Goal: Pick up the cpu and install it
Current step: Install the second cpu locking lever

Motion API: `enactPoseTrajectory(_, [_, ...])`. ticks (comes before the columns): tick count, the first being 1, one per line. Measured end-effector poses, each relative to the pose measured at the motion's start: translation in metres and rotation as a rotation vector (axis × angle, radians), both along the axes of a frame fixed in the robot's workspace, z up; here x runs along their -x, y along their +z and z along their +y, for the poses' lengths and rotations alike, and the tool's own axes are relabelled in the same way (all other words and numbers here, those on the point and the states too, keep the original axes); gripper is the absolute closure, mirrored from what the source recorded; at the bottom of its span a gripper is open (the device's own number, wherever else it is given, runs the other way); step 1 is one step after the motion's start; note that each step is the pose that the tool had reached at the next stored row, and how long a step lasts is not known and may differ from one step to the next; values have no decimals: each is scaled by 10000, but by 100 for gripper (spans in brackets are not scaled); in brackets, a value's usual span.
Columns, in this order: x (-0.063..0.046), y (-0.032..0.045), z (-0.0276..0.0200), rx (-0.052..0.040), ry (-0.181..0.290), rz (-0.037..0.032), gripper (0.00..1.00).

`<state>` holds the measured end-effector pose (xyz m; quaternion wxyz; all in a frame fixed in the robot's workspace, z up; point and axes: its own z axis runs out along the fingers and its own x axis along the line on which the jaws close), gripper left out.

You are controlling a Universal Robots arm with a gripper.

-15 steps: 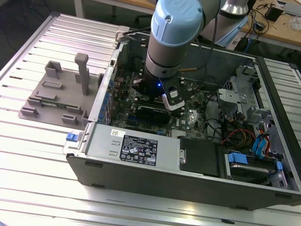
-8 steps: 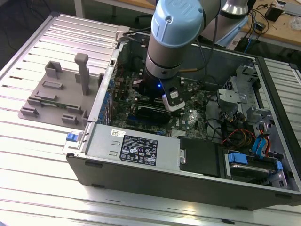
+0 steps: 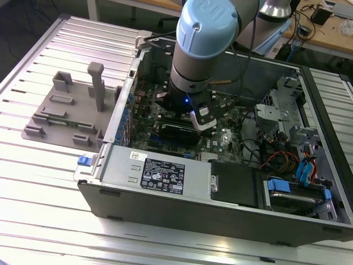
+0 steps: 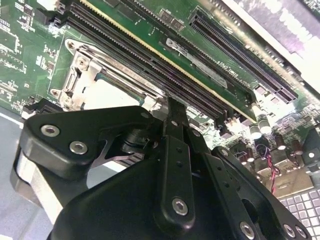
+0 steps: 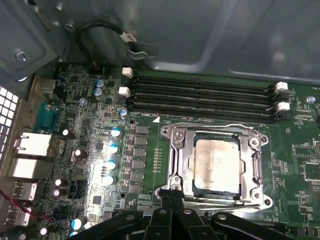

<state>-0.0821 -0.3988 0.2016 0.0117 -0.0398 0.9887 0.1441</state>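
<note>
The cpu (image 5: 216, 165) is seated flat inside the metal socket frame (image 5: 176, 160) on the green motherboard (image 5: 145, 165). Four black memory slots (image 5: 200, 95) are seen just beside the frame. The gripper (image 5: 172, 197) is held at the frame's edge, fingertips pressed together, apart from the cpu.

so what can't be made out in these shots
- cpu: seated or merely resting in the socket, not clear in the first wrist view.
- cpu in the second wrist view: partly covered by the gripper.
- Socket in the exterior view: behind the arm.
</note>
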Motion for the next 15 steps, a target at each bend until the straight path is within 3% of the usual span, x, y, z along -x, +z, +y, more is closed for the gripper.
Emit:
enactPoseTrajectory(5, [8,-2,-1,2,-76,2,89])
enactPoseTrajectory(8, [8,-5,-1,0,-758,0,89])
enactPoseTrajectory(15, [8,-4,-15,39,-1052,-1,89])
